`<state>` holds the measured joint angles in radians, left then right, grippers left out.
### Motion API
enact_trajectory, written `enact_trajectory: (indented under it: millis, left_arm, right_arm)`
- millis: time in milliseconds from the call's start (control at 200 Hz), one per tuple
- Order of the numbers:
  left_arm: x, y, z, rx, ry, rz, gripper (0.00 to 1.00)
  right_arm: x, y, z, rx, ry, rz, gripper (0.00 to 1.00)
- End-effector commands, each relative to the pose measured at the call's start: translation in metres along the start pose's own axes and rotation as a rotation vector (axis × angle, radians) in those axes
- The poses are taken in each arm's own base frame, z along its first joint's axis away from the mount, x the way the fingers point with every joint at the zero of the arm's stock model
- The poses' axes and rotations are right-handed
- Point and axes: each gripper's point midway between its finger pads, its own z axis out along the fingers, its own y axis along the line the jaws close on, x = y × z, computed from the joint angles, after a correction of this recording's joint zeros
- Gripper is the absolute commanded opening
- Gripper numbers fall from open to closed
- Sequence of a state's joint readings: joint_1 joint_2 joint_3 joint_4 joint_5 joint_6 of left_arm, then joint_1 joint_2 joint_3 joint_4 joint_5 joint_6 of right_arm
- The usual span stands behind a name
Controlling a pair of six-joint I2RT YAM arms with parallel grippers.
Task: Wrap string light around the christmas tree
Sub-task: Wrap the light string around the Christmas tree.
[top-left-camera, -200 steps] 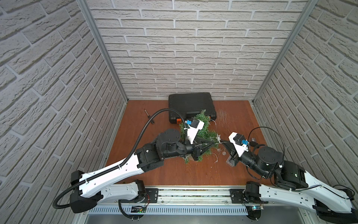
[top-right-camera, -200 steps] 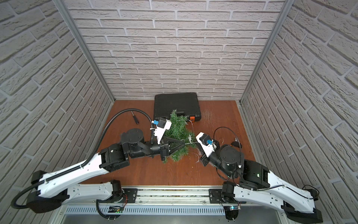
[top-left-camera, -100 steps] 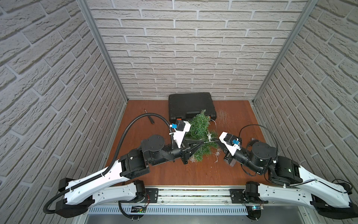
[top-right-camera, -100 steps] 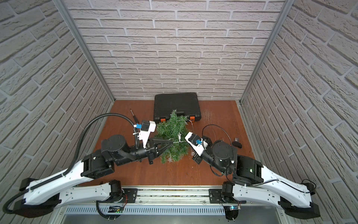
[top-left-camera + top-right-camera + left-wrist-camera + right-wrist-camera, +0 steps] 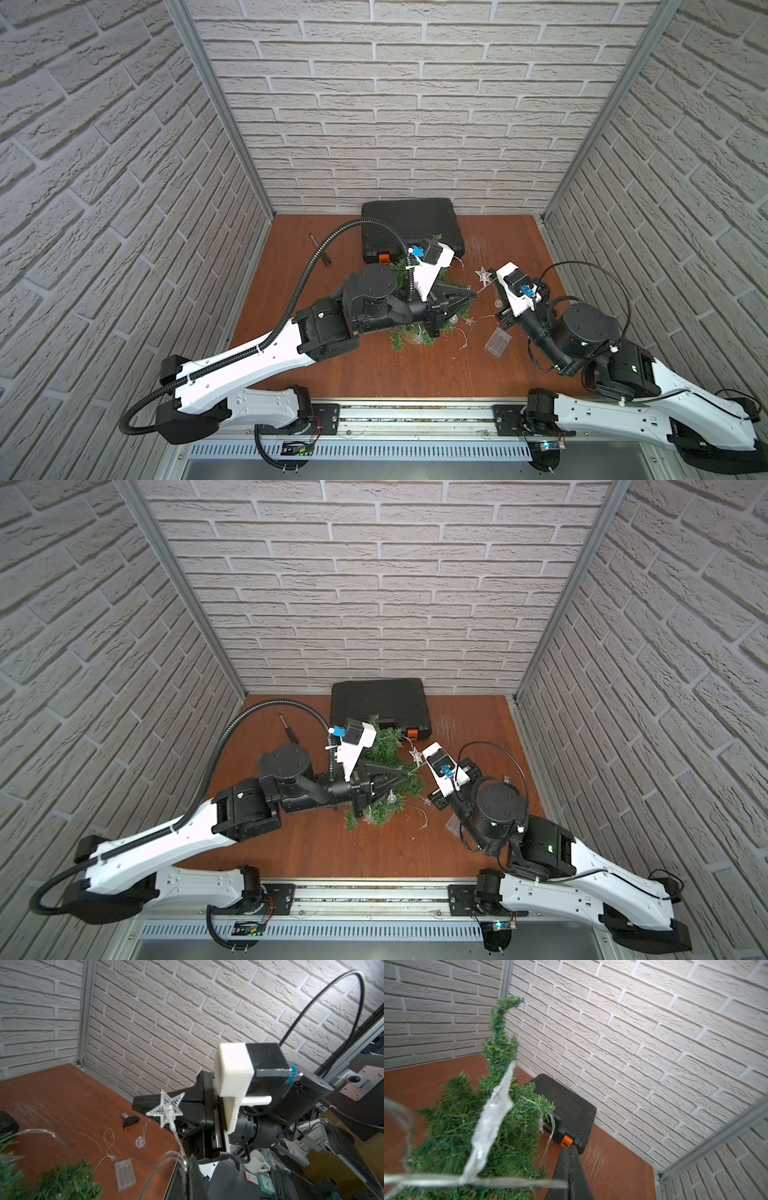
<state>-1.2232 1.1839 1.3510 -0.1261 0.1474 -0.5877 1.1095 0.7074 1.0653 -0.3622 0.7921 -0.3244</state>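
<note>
The christmas tree (image 5: 409,332) (image 5: 384,750) stands mid-table, largely hidden under my left arm; its pot is hidden. The string light's wire runs taut between both grippers just right of the tree, with a clear star (image 5: 482,274) (image 5: 166,1108) hanging on it. Its battery box (image 5: 497,341) (image 5: 124,1174) lies on the table. My left gripper (image 5: 473,296) (image 5: 188,1167) is shut on the wire above the tree's right side. My right gripper (image 5: 493,286) (image 5: 569,1153) is shut on the wire a little farther right. More wire and bulbs lie in the branches (image 5: 467,1126).
A black case with orange latches (image 5: 411,224) (image 5: 564,1109) lies against the back wall behind the tree. A thin dark tool (image 5: 320,249) lies at the back left. A small black part (image 5: 131,1121) sits near the right wall.
Half a second ago both grippers had shifted left with the wire. Both have moved back right, and the left arm again covers the tree.
</note>
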Motion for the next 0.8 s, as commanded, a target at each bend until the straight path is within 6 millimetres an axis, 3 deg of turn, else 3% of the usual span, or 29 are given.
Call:
enact_trajectory:
  millis: [0, 210, 335, 445, 530, 575, 680, 740, 795]
  left_arm:
    - [-0.022, -0.025, -0.003, 0.08, -0.061, 0.074, 0.0]
    - [-0.005, 0.024, 0.024, -0.091, -0.013, 0.099, 0.0]
    - [-0.001, 0.065, 0.028, -0.191, -0.002, 0.05, 0.0]
    - [0.002, 0.087, 0.03, -0.237, 0.012, 0.029, 0.0]
    - [0.001, 0.092, 0.03, -0.248, 0.013, 0.032, 0.0]
    - [0.001, 0.092, 0.029, -0.246, 0.015, 0.037, 0.1]
    - [-0.003, 0.083, 0.026, -0.216, 0.023, 0.059, 0.16]
    - [-0.005, 0.077, 0.022, -0.201, 0.028, 0.071, 0.24]
    - [-0.009, 0.072, 0.017, -0.191, 0.028, 0.081, 0.38]
  right_arm:
    - [-0.006, -0.06, -0.008, 0.264, 0.013, 0.045, 0.03]
    - [0.005, -0.074, 0.013, 0.307, 0.049, 0.077, 0.03]
    - [0.015, -0.087, 0.03, 0.335, 0.083, 0.108, 0.03]
    - [0.018, -0.095, 0.048, 0.334, 0.102, 0.136, 0.03]
    - [0.021, -0.101, 0.065, 0.334, 0.12, 0.163, 0.03]
    - [0.023, -0.105, 0.075, 0.326, 0.125, 0.185, 0.03]
    - [0.024, -0.11, 0.1, 0.293, 0.135, 0.227, 0.03]
    - [0.022, -0.114, 0.113, 0.277, 0.137, 0.24, 0.03]
    - [0.019, -0.117, 0.125, 0.265, 0.14, 0.248, 0.03]
